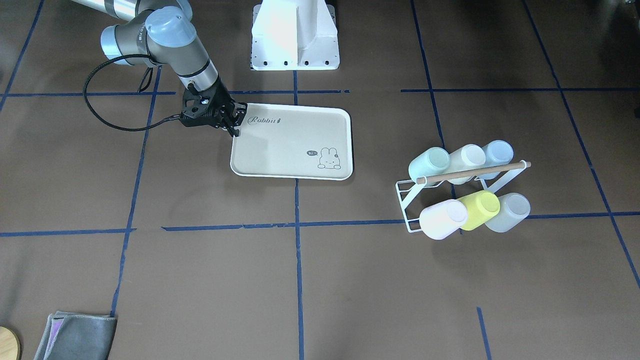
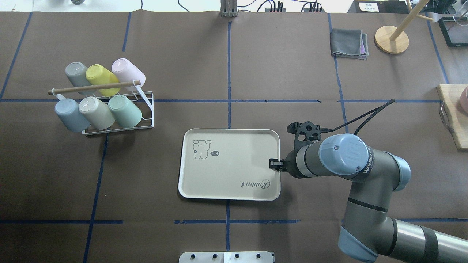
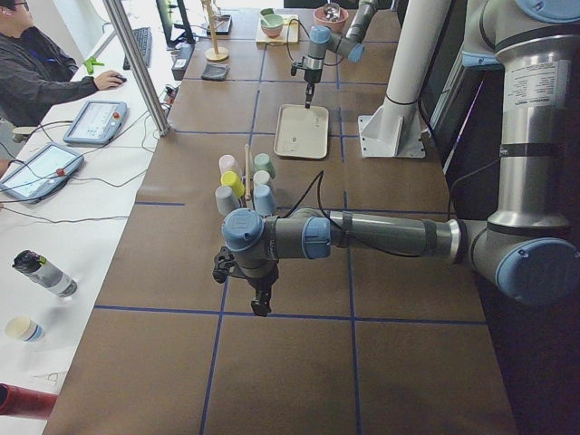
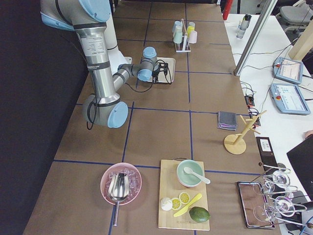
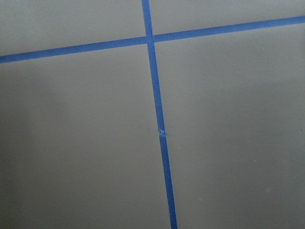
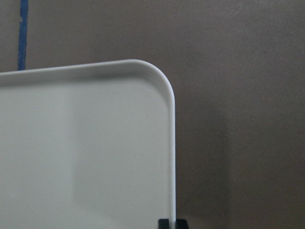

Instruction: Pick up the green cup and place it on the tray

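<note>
The green cup (image 1: 430, 165) lies tilted on a white wire rack (image 1: 407, 192) with several other cups; it also shows in the overhead view (image 2: 126, 111). The cream tray (image 1: 290, 150) with the "Rabbit" script lies flat at mid-table (image 2: 234, 168) and has nothing on it. My right gripper (image 1: 235, 122) is at the tray's short edge next to the script (image 2: 273, 164). In the right wrist view its fingertips (image 6: 172, 224) straddle the tray's rim (image 6: 170, 143), shut on it. My left gripper (image 3: 261, 304) hangs over bare table far from the rack; I cannot tell whether it is open.
The rack also holds a yellow-green cup (image 2: 100, 76), a pale blue cup (image 2: 69, 115), and pink, grey and white ones. A folded grey cloth (image 2: 349, 44), a wooden stand (image 2: 392, 39) and a cutting board (image 2: 453, 117) sit at the far right. The robot base (image 1: 295, 35) stands behind the tray.
</note>
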